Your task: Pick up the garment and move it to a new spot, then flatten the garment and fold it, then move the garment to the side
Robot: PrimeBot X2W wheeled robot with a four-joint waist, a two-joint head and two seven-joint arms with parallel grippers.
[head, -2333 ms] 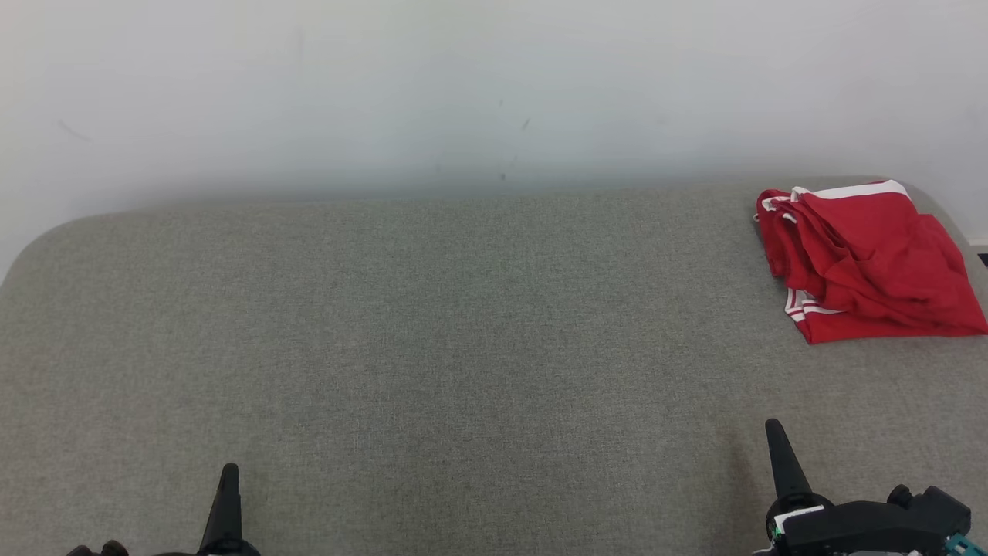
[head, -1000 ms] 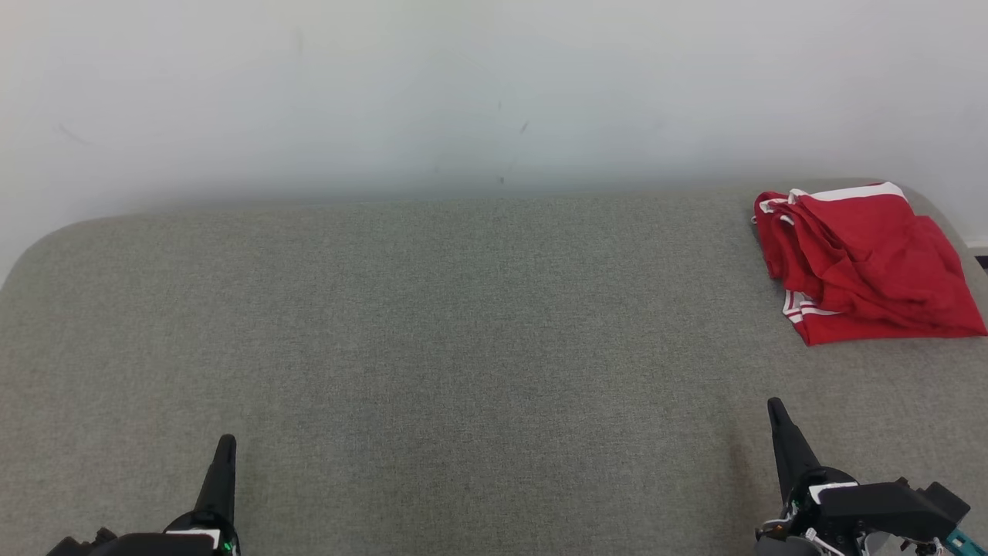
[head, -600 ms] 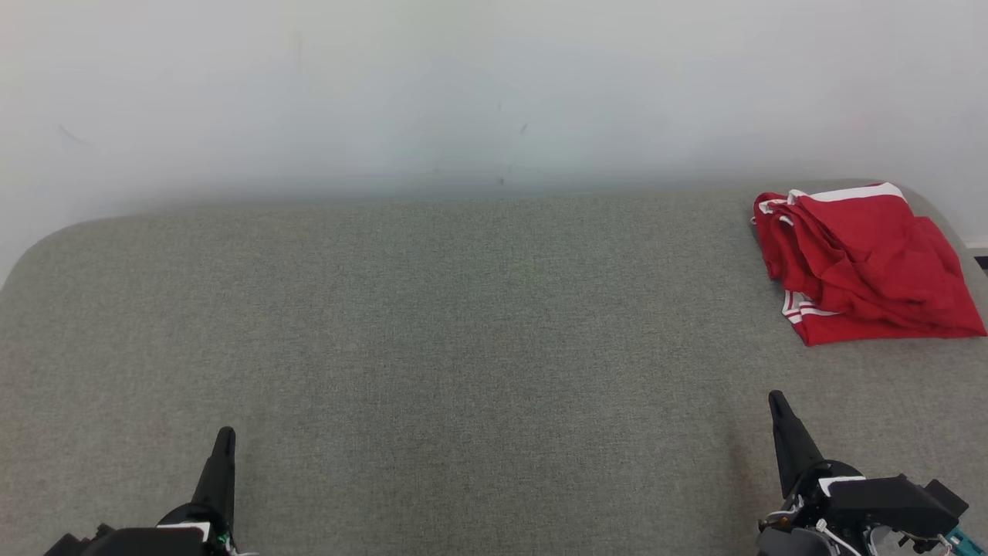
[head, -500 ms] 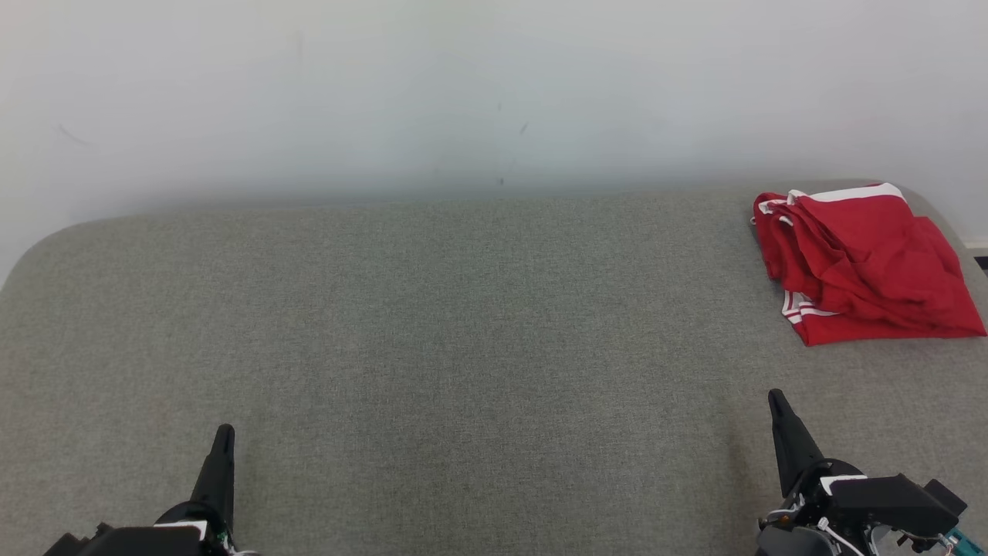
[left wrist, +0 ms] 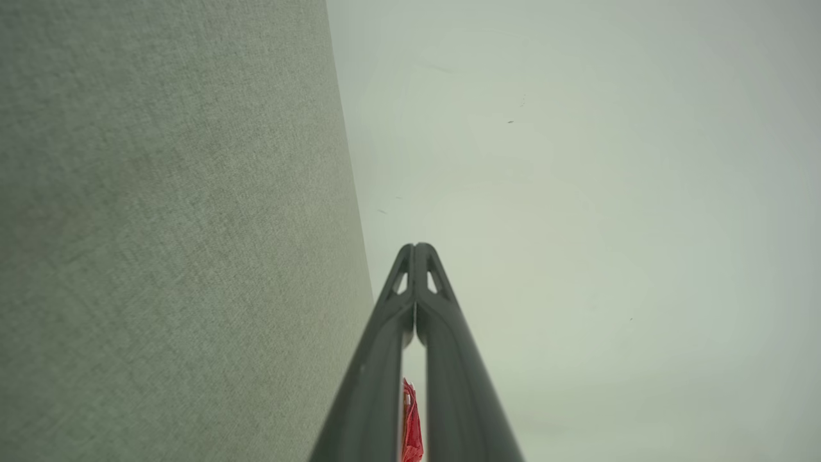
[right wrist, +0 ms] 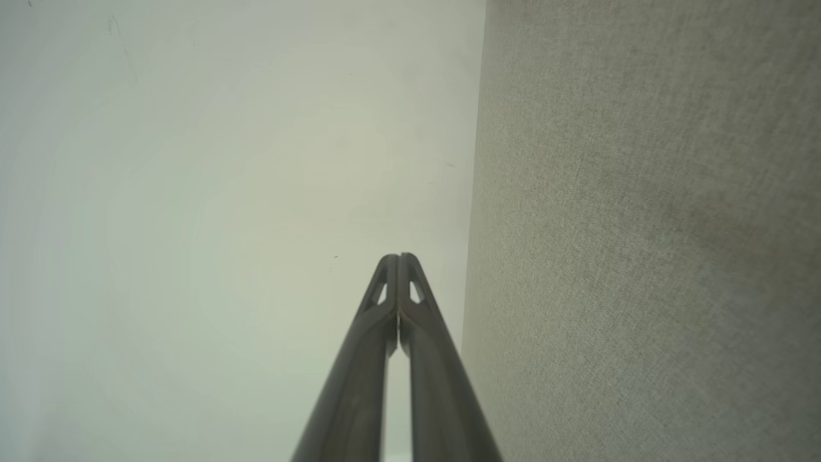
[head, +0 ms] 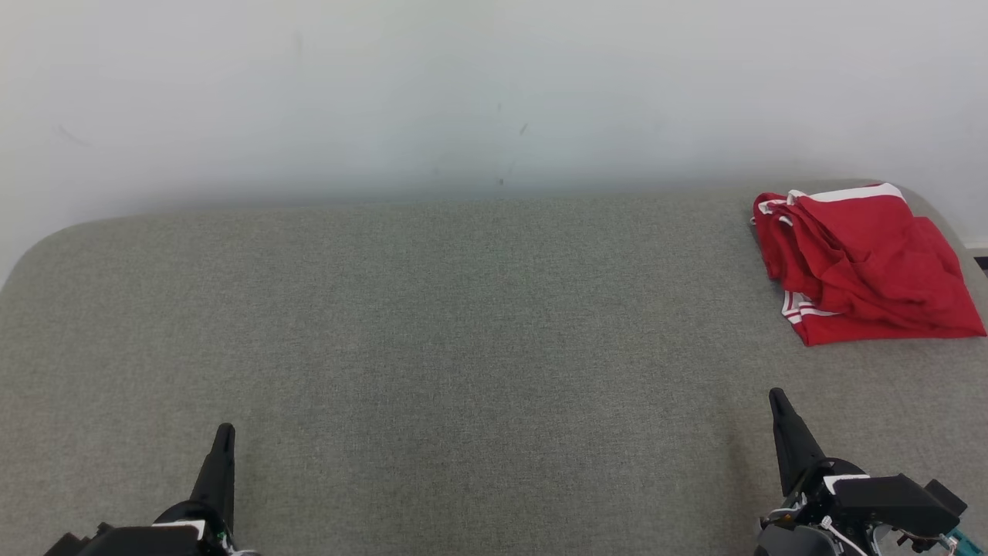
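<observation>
Far right on the desk (head: 463,324), close to its far edge, the red garment (head: 864,262) with white stripes is lying in a compact, somewhat rumpled stack, well apart from both arms. Left end effector (head: 225,428) is sitting at the near left, fingers pressed together, gripping nothing. Right end effector (head: 774,394) is sitting at the near right, likewise pinched tight and empty; the garment is lying beyond it, toward the far edge. Both wrist views are agreeing: fingertips touching, no cloth between them.

Judgement: the garment is looking folded and parked at the side, so the final step seems to be done or nearly so, with both arms idling near the near edge. The layers are looking loose, though, so this could equally be the pile waiting for its first pick-up. If work is left, the next move is calling for the right end effector to open, reach toward the far right, and close on the stack's near edge, taking all layers together so nothing is spilling open.
</observation>
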